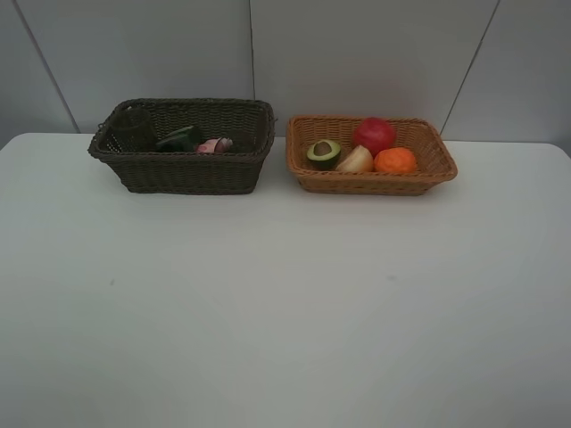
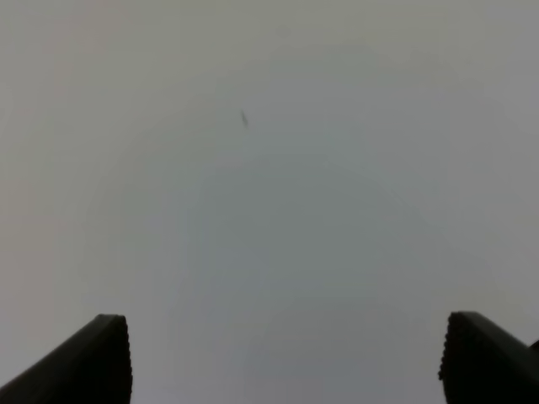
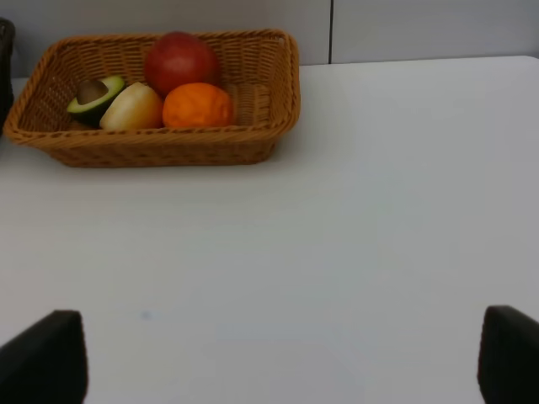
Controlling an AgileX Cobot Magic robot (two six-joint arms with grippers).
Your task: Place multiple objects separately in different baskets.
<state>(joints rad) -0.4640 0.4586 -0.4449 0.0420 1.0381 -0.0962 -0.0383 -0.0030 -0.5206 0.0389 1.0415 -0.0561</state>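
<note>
No legible writing on small pink bottle [image 1: 214,145]

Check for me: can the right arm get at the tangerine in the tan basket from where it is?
Probably yes. The right pincer is open, the table between is bare, and the tangerine lies at the tan basket's near side, uncovered.
</note>
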